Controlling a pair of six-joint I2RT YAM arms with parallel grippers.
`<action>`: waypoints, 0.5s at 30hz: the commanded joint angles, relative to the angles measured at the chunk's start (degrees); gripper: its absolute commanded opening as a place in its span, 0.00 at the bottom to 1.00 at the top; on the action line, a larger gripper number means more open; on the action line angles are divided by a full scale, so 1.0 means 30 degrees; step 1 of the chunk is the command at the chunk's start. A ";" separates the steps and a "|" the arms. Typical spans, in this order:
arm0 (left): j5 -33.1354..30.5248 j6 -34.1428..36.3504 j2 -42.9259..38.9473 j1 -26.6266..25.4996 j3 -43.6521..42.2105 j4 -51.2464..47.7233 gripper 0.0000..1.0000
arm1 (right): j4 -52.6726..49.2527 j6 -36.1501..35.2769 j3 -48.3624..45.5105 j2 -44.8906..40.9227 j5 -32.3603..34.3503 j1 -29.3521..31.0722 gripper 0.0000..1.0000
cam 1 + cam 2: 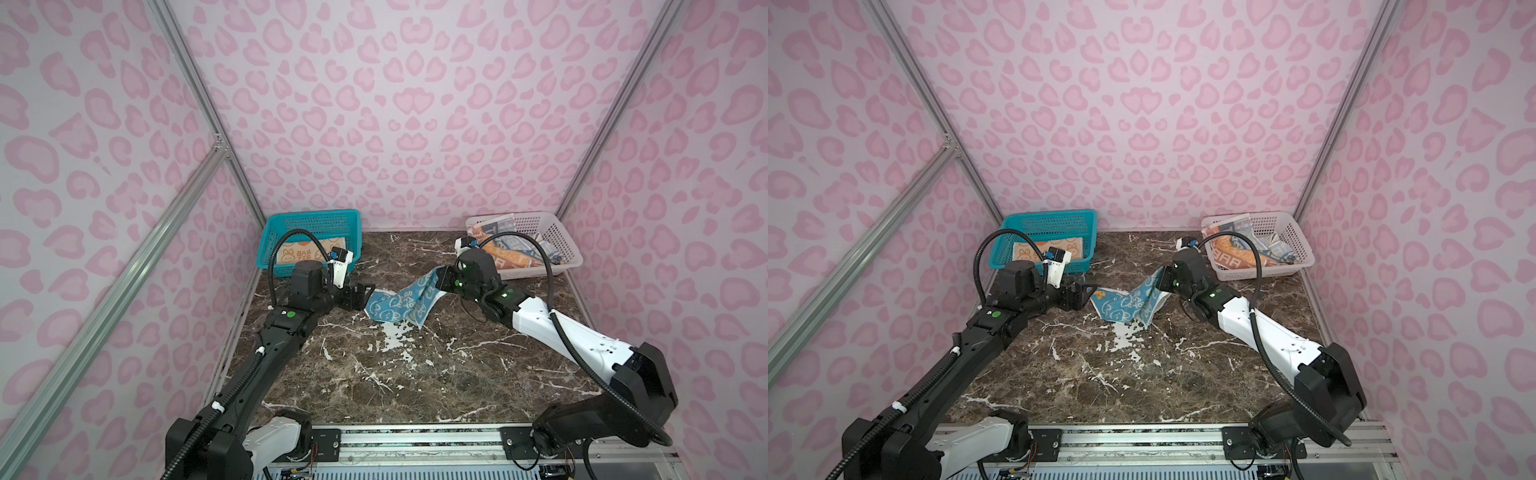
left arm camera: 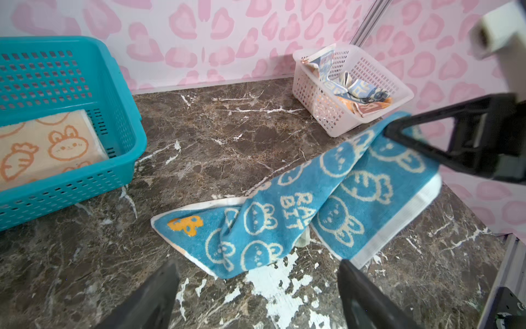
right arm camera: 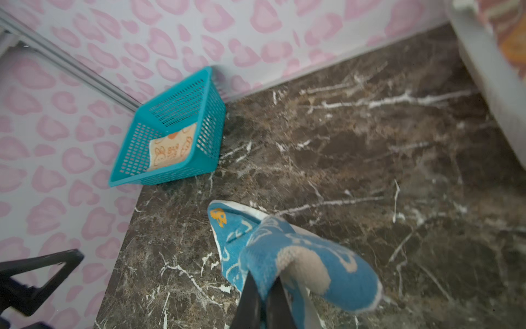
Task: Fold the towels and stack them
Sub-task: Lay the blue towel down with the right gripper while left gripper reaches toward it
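Observation:
The blue towel (image 1: 392, 305) (image 1: 1125, 303) with white bunnies trails across the marble table (image 1: 415, 374), one end lifted. My right gripper (image 1: 438, 277) (image 3: 263, 280) is shut on that raised end of the blue towel (image 3: 307, 256). My left gripper (image 1: 365, 295) (image 2: 257, 266) stands open and raised at the towel's (image 2: 284, 213) lying end, with nothing between its fingers. The folded orange-cream towel (image 1: 291, 251) (image 2: 42, 148) lies flat in the teal basket. The cream lettered towel (image 1: 511, 249) (image 2: 355, 91) sits crumpled in the white basket.
The teal basket (image 1: 311, 214) (image 2: 57, 42) stands at the back left corner, close behind my left wrist. The white basket (image 1: 552, 232) (image 2: 313, 94) stands at the back right, beside my right wrist. Pink patterned walls enclose the table on three sides.

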 commanded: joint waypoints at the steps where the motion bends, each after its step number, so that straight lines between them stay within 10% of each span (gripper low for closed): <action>1: -0.0424 0.0598 0.0059 -0.0419 -0.0530 0.0312 0.88 | 0.1350 0.3123 -0.0516 0.1030 -0.0748 -0.0038 0.00; 8: -0.1697 0.1497 0.0503 -0.2786 -0.1187 0.1468 0.88 | 0.1562 0.4146 -0.0506 0.4159 -0.1865 -0.0724 0.06; 15: -0.2111 0.1447 0.1122 -0.4600 -0.1733 0.2277 0.88 | 0.0974 0.2350 -0.0354 0.4126 -0.1653 -0.1772 0.35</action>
